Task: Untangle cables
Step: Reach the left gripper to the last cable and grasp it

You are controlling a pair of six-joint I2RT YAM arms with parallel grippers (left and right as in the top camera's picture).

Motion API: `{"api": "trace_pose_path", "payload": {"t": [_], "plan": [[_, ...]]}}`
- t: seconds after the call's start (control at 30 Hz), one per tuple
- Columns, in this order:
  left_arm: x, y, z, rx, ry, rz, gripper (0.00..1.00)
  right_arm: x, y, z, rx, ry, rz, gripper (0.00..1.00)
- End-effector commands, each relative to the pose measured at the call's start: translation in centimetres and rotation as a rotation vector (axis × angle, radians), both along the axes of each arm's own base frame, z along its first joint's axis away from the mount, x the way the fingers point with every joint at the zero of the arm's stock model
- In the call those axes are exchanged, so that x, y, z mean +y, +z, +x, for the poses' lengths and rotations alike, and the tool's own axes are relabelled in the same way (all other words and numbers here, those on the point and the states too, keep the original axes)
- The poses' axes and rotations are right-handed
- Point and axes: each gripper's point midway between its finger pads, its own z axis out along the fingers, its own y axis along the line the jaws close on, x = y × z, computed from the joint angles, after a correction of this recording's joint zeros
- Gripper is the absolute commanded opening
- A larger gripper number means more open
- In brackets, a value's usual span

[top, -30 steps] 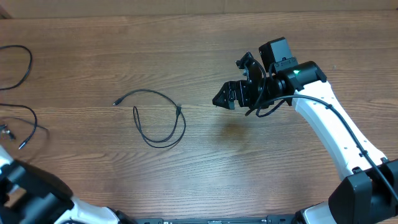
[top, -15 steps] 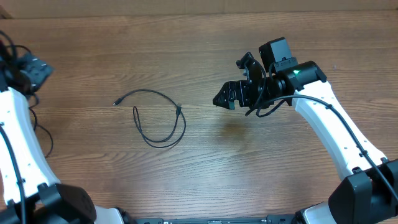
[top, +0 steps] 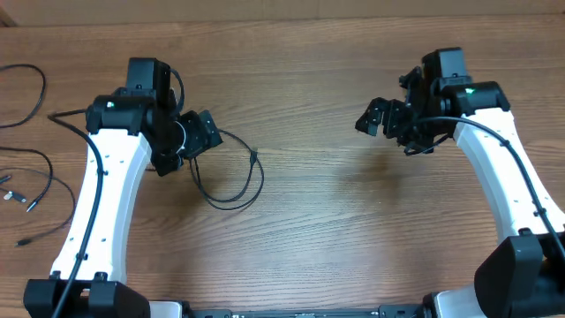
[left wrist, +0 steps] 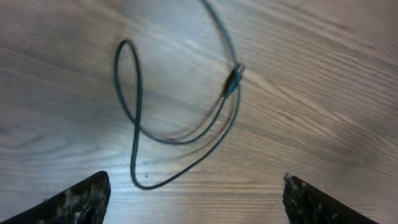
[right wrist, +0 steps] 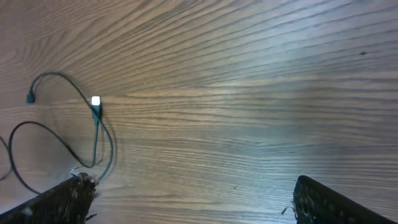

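Partly, the left end effector [top: 208, 132] hides the looped cable [top: 254, 157].

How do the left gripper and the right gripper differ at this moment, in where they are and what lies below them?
The left gripper hangs right over the looped cable, which fills its wrist view; the right gripper hangs over plain wood of the table, with that cable small in a corner of its view. The left gripper is near the cable, the right gripper well apart from it. Both have open fingers and hold nothing.
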Motion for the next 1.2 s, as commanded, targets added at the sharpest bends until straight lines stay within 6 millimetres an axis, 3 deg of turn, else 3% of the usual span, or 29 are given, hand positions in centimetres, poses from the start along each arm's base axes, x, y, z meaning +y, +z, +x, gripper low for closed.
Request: {"api": "trace_pose_path", "payload": {"t": [0.0, 0.13, 0.23, 0.33, 0.43, 0.5, 0.6, 0.7, 0.9, 0.93, 0.97, 1.1, 1.13, 1.17], "plan": [[0.2, -2.9, -2.4, 0.112, 0.101, 0.019, 0.86, -0.3, 0.1, 0.2, -0.025, 0.023, -0.02, 1.0], [-0.9, -6.6, -4.8, 0.209, 0.114, 0.006, 0.8, -0.7, 0.0, 0.5, -0.037, 0.015, -0.045, 1.0], [-1.6, -8.8, -4.9, 0.192, 0.095, 0.009, 0.7, -0.9, 0.0, 0.6, -0.038, 0.011, -0.058, 1.0], [-0.4, -11.1, -4.7, 0.167, 0.165, 0.066, 0.65, -0.9, 0.0, 0.6, -0.038, 0.011, -0.058, 1.0], [1.3, -11.8, -3.8, 0.115, 0.223, 0.147, 0.66, -0.9, 0.0, 0.6, -0.038, 0.011, -0.058, 1.0], [2.1, -11.7, -2.1, 0.038, 0.242, 0.185, 0.66, -0.9, 0.0, 0.6, -0.041, 0.011, -0.058, 1.0], [2.0, -11.4, 0.4, -0.056, 0.255, 0.175, 0.58, -0.9, 0.0, 0.7, -0.045, 0.01, -0.058, 1.0], [1.9, -11.5, 1.3, -0.085, 0.257, 0.167, 0.53, -0.9, 0.0, 0.7, -0.045, 0.011, -0.058, 1.0], [1.9, -13.4, 1.2, -0.037, 0.253, 0.18, 0.29, -0.9, 0.0, 0.7, -0.046, 0.011, -0.058, 1.0], [2.0, -13.8, 1.3, -0.032, 0.253, 0.187, 0.12, -0.9, 0.0, 0.7, -0.046, 0.011, -0.058, 1.0], [2.1, -13.9, 1.4, -0.033, 0.254, 0.19, 0.05, -0.9, 0.0, 0.7, -0.046, 0.011, -0.058, 1.0], [2.1, -12.2, 3.1, -0.108, 0.195, 0.204, 0.04, -0.9, 0.0, 0.7, -0.044, 0.01, -0.058, 1.0], [1.9, -10.4, 4.3, -0.164, 0.133, 0.216, 0.04, -0.9, 0.0, 0.7, -0.044, 0.01, -0.058, 1.0], [1.7, -6.2, 6.3, -0.277, 0.031, 0.243, 0.04, -0.9, 0.0, 0.7, -0.044, 0.01, -0.057, 1.0]]}}
